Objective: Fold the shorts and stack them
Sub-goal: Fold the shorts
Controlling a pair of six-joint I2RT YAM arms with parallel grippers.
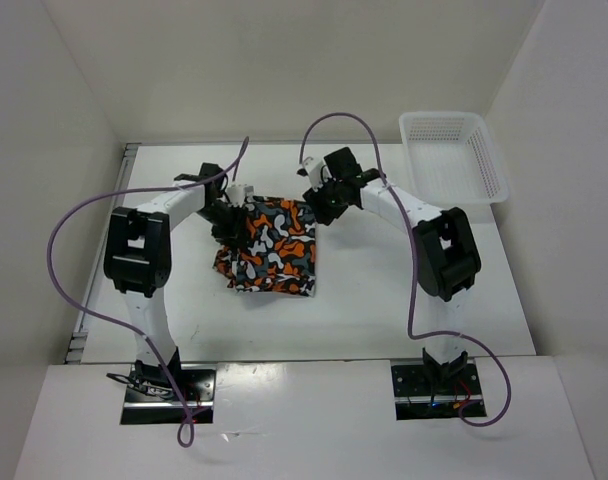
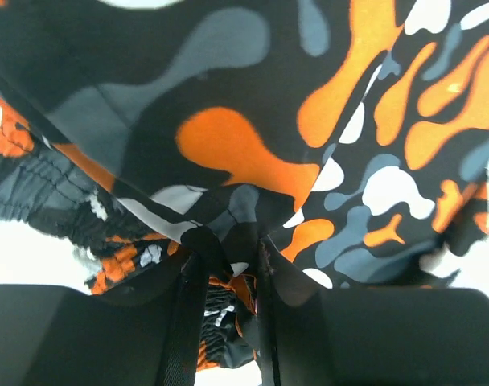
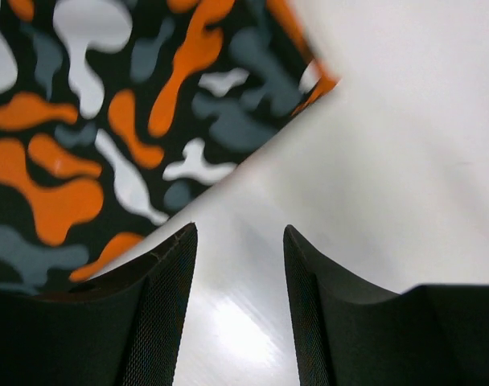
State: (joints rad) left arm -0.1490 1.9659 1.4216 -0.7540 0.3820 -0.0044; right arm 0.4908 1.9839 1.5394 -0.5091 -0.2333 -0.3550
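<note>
Left pincer [image 1: 224,218] is clenched on the shorts [image 1: 274,248]. In its wrist view a bunched fold of the printed fabric sits squeezed between the two dark fingers [image 2: 184,322], and the rest of the cloth drapes up and away across the whole picture. A gathered, elastic-looking band of the same print shows at about 8 o'clock in that view, beside a patch of white surface.

Right pincer [image 1: 319,205] is released and grasps nothing. Its wrist view shows the two fingers [image 3: 160,305] standing apart with only bare white bench between them. A flat corner of the shorts fills the 10 o'clock part of that picture. The cloth's straight edge runs diagonally down to the finger on the 9 o'clock side; whether that finger touches the cloth cannot be told.

From above, the shorts lie near the middle of the bench [image 1: 384,290], roughly square in outline. They are smooth toward 3 o'clock and rumpled toward 9 o'clock, where the left pincer has them. That pincer is at the 10 o'clock edge of the garment, and the right pincer hangs over its 1 o'clock corner. A white mesh basket [image 1: 496,165] stands well apart at 2 o'clock from the shorts, in the far corner of the bench. A purple cable [image 1: 64,230] loops out from each arm.
</note>
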